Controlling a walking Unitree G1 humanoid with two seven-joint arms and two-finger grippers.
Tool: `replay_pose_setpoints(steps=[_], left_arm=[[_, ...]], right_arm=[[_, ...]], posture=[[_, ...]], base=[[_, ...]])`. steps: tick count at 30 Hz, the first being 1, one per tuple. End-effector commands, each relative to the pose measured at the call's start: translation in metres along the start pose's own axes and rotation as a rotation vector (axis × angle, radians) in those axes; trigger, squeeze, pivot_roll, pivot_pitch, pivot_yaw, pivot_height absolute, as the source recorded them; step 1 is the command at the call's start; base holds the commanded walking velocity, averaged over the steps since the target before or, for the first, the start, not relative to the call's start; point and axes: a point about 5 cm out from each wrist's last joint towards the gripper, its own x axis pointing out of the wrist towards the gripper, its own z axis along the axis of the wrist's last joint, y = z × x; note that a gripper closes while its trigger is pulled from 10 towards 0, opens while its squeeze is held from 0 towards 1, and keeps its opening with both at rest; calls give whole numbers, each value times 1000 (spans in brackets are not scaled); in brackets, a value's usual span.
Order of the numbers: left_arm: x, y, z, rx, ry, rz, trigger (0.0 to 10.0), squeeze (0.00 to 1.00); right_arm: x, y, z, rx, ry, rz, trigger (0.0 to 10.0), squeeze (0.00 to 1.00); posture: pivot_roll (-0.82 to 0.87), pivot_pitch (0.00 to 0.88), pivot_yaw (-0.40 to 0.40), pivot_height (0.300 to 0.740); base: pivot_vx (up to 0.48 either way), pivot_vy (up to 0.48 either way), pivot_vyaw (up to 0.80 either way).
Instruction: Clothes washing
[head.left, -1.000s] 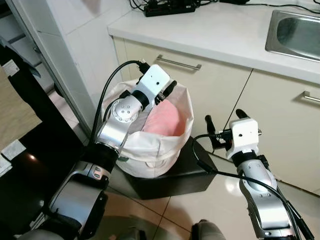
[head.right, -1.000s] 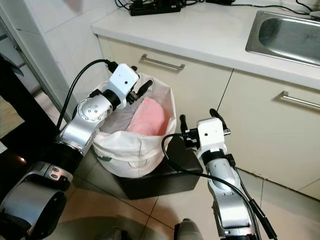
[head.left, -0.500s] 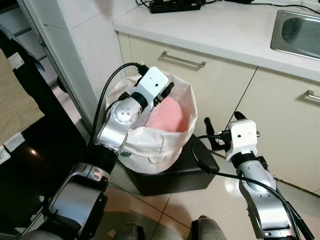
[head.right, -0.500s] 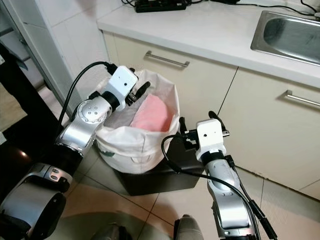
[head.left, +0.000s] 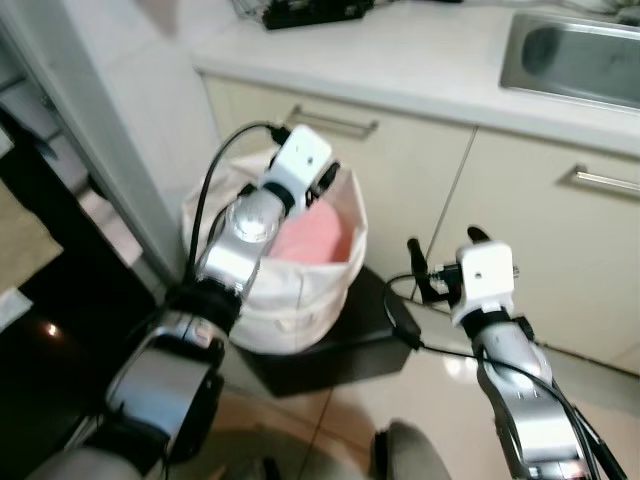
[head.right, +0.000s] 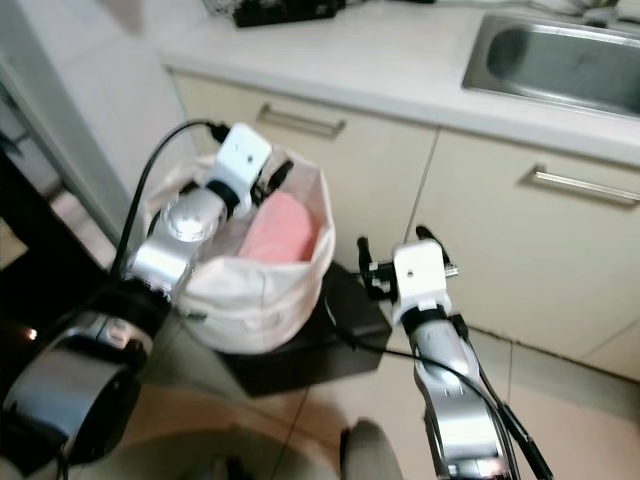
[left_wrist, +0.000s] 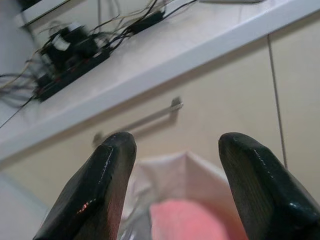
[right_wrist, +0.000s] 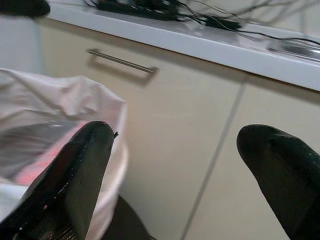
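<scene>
A white cloth laundry bag (head.left: 285, 300) stands on a low black box (head.left: 355, 345) in front of cream kitchen cabinets. A pink garment (head.left: 308, 236) lies inside the bag, also seen as pink cloth (left_wrist: 187, 224) in the left wrist view. My left gripper (head.left: 327, 176) is open, held over the bag's far rim just above the pink garment. My right gripper (head.left: 442, 262) is open too, hanging in the air to the right of the bag with nothing between its fingers (right_wrist: 75, 185).
Cream cabinet doors with metal handles (head.left: 333, 122) stand right behind the bag. A white counter (head.left: 400, 60) carries a black power strip with cables (head.left: 305, 12) and a steel sink (head.left: 575, 55). A dark appliance front (head.left: 40, 300) lies to the left on the tiled floor.
The whole picture has shifted and blurred, so the camera has moved. Both grippers have shifted a little to the right relative to the bag.
</scene>
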Motion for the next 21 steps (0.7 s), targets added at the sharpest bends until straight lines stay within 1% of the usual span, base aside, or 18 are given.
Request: replay_pose_setpoints(steps=[1,4,7,9,10,11,12,13,14,15,16,17,18,19,20,21], left_arm=[[4,8,0,6,44,48,10000,0],[6,10,-2,-7,79,79,10000,0],[7,12,-6,-22,130,117,10000,0],[7,16,-10,-8,169,150,10000,0],[6,19,-14,18,212,177,10000,0],[6,22,-18,29,253,178,10000,0],[6,22,-18,29,253,178,10000,0],[5,27,-21,31,296,172,10000,0],[5,31,-21,34,297,172,10000,0],[5,31,-21,34,297,172,10000,0],[3,41,-23,27,327,157,10000,0],[3,41,-23,27,327,157,10000,0],[1,46,-27,26,362,149,10000,0],[-2,50,-33,14,408,134,10000,0],[-3,49,-36,17,430,116,10000,0],[-3,47,-37,21,443,104,10000,0]], right_arm=[[-1,2,4,14,-17,10,10000,0],[-2,2,5,15,-17,10,10000,0],[-3,2,4,16,-14,9,10000,0],[-5,2,4,17,-10,9,10000,0],[-6,2,3,18,-8,11,10000,0],[-7,3,3,19,-6,12,10000,0],[-7,3,3,19,-6,12,10000,0],[-9,3,4,22,-4,15,10000,0],[-11,4,5,26,-3,20,10000,0],[-11,4,5,26,-3,20,10000,0],[-19,6,9,61,-16,56,10000,0],[-19,6,9,61,-16,56,10000,0],[-27,8,10,75,-24,86,10000,0],[-41,12,13,86,-30,131,10000,0],[-49,14,12,81,-18,146,10000,0],[-54,15,12,77,-9,153,10000,0]], posture=[[-235,95,66,687],[-238,98,69,687],[-242,101,72,687],[-245,103,74,687],[-246,108,75,687],[-248,111,75,687],[-248,111,75,687],[-254,121,78,687],[-256,125,78,687],[-256,125,78,687],[-268,141,81,687],[-268,141,81,687],[-283,164,87,687],[-297,183,92,687],[-312,202,98,687],[-312,202,98,687]], base=[[431,0,0],[431,0,0],[363,312,0],[296,379,0],[0,0,0],[0,0,0],[0,0,0],[0,0,0],[0,0,0],[0,0,0],[0,0,0],[0,0,0],[0,0,0],[0,0,0],[0,0,0],[0,0,0]])
